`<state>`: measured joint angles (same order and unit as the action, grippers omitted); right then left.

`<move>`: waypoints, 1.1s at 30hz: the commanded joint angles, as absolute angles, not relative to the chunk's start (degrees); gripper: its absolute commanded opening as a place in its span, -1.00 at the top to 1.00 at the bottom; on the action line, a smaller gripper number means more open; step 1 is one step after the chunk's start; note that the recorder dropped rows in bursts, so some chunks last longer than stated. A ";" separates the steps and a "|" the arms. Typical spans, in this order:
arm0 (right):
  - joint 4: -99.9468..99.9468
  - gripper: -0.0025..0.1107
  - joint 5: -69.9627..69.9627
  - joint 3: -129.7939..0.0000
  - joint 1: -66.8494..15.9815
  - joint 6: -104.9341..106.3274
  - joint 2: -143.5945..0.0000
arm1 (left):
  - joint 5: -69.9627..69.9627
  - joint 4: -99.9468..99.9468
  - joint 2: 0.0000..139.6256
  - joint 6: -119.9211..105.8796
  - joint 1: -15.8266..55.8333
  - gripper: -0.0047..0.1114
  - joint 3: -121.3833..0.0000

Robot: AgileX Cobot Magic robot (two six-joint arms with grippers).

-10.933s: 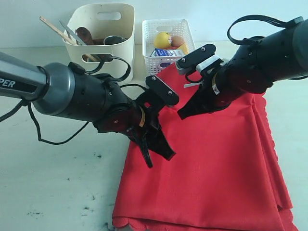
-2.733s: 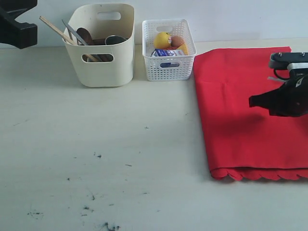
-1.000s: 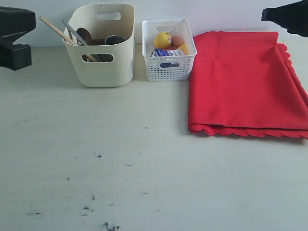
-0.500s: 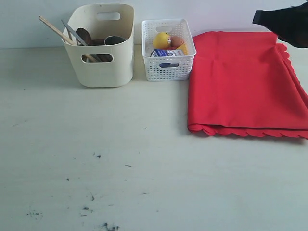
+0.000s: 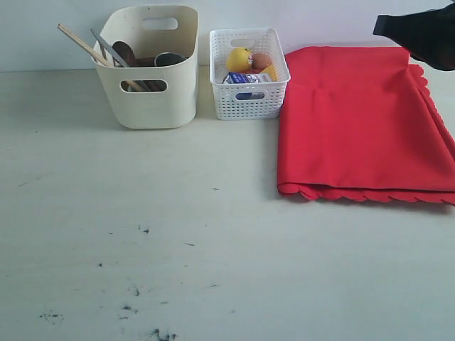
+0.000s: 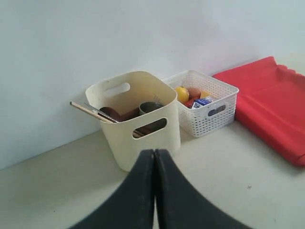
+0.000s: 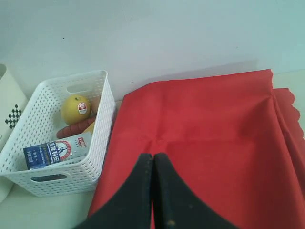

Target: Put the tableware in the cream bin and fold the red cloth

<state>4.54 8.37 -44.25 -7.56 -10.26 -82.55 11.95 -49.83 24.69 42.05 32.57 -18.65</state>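
Notably, left end effector (image 6: 154, 160) and right end effector (image 7: 152, 162) had fingers pressed together, gripping nothing. The large bright-red scalloped cloth (image 5: 355, 121) lay folded on the tabletop (image 5: 178, 234) beside the white lattice basket (image 5: 249, 99); soft and limp, it looked best pinched at a hem corner. The exterior view showed its scalloped front hem, out of frame in the right wrist view; the left wrist view showed the tall cream plastic bin (image 6: 138, 129) holding a steel cup (image 6: 150, 106).

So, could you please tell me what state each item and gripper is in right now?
Red cloth: folded, lying flat on the table.
Cream bin: upright, holding tableware; chopsticks stick out over its rim.
White basket: upright, holding a lemon and a milk carton.
Left gripper: shut, empty.
Right gripper: shut, empty.
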 commanded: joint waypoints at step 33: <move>4.59 0.96 9.38 -43.87 -7.72 -10.55 -82.02 | 6.96 -50.51 0.00 42.35 6.82 0.88 0.00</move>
